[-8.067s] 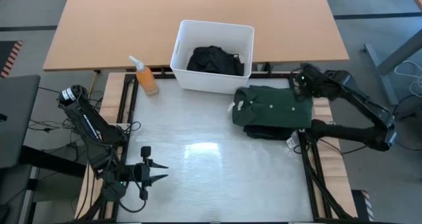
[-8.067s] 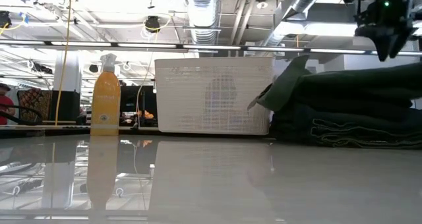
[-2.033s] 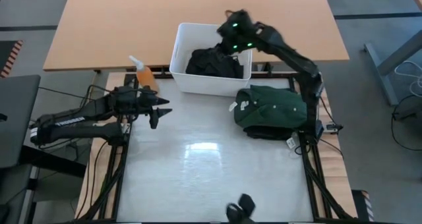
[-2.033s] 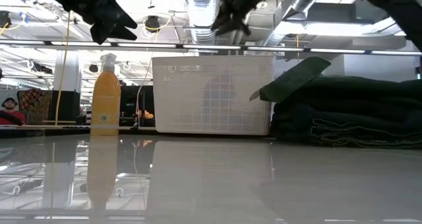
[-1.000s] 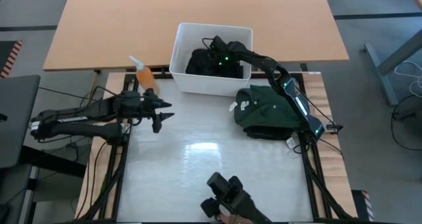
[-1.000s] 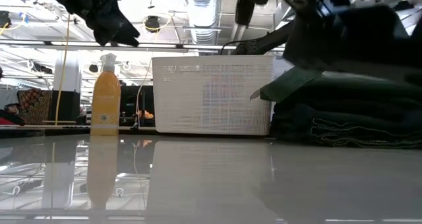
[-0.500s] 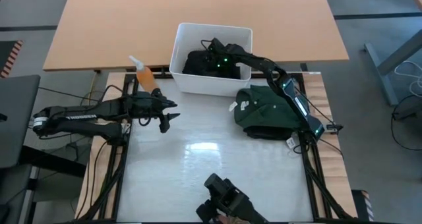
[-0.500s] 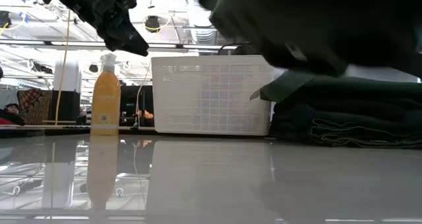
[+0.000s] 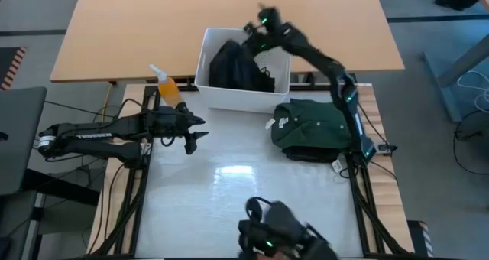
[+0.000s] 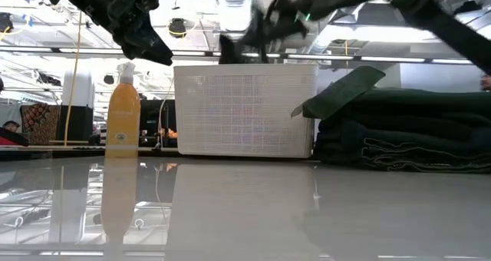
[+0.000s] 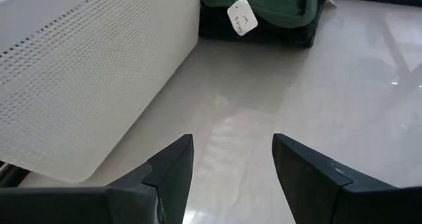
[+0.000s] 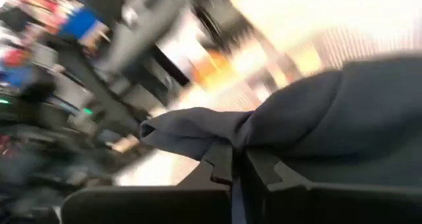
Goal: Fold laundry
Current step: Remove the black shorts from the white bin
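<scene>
The left claw [image 9: 192,134] is held half open over the counter [image 9: 229,183], just in front of the white bin [image 9: 203,61]. At the bin, a black garment [image 9: 229,65] is pinched by the right claw [image 9: 256,27] and raised above the rim. Folded dark green laundry [image 9: 313,126] is stacked to the right.
</scene>
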Motion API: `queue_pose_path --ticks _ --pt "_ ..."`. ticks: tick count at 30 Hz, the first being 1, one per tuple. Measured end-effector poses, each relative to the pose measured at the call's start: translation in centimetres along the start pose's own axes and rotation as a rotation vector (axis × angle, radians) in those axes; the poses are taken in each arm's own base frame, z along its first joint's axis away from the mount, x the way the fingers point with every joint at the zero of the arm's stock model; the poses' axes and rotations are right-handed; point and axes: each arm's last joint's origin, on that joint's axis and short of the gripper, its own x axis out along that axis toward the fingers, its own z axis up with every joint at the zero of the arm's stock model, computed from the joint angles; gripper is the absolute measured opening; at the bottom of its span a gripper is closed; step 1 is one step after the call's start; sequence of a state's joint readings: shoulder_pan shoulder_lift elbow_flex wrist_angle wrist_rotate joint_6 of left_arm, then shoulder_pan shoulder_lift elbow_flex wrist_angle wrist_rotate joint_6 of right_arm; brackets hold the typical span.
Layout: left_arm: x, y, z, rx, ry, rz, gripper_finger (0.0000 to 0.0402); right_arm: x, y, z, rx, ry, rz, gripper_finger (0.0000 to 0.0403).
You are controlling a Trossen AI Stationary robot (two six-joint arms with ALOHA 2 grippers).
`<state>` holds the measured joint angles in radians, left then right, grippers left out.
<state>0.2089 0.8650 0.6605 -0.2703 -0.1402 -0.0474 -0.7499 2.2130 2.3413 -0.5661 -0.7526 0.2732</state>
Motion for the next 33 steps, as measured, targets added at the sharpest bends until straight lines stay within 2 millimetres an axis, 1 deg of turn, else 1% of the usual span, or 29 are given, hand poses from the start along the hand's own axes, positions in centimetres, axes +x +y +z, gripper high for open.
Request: queue_pose_path --ticks 2,5,7,9,12,15,18,19,21,24,26,29,31,33 --pt "0.0 0.0 0.0 0.002 -0.001 0.003 0.0196 -2.5 3.1 2.0 -0.077 -0.090 0.045 0.0025" --pt "0.0 0.0 0.1 0.005 -0.010 0.008 0.0196 -6.8 8.6 4.6 -0.204 -0.229 0.140 0.0025" --pt "0.0 0.0 0.2 0.008 -0.025 0.009 0.0196 -10.0 12.6 5.8 -0.299 -0.317 0.210 0.0025" --pt "0.0 0.0 0.4 0.008 -0.037 0.009 0.0196 -12.9 16.5 6.3 -0.388 -0.383 0.284 0.0025" --pt "0.0 0.0 0.5 0.006 -0.053 0.009 0.0196 -16.7 22.3 6.0 -0.499 -0.452 0.412 0.0025" --pt "0.0 0.0 0.6 0.003 -0.064 0.008 0.0196 -19.4 27.7 4.7 -0.603 -0.495 0.531 0.0025" --pt "0.0 0.0 0.6 -0.012 -0.063 -0.002 0.0196 -21.4 31.8 2.8 -0.687 -0.499 0.634 0.0025" --pt "0.0 0.0 0.6 -0.025 -0.063 -0.009 0.0196 -21.9 32.7 2.1 -0.713 -0.483 0.653 0.0025" --pt "0.0 -0.2 0.6 -0.049 -0.059 -0.032 0.0196 -22.8 34.0 0.5 -0.764 -0.431 0.671 0.0027" --pt "-0.1 -0.6 0.5 -0.082 -0.053 -0.073 0.0196 -23.4 34.6 -2.1 -0.822 -0.286 0.675 0.0033" --pt "-0.2 -1.1 0.5 -0.099 -0.045 -0.098 0.0196 -23.3 34.6 -3.9 -0.848 -0.169 0.656 0.0033" --pt "-0.2 -2.0 0.3 -0.112 -0.032 -0.138 0.0196 -21.7 34.6 -6.6 -0.833 0.039 0.622 0.0028" --pt "-0.3 -2.6 0.2 -0.121 -0.024 -0.160 0.0196 -20.0 34.7 -8.2 -0.796 0.167 0.631 0.0027" --pt "-0.2 -3.4 -0.1 -0.136 -0.034 -0.175 0.0196 -17.9 35.1 -10.0 -0.769 0.273 0.661 0.0027"
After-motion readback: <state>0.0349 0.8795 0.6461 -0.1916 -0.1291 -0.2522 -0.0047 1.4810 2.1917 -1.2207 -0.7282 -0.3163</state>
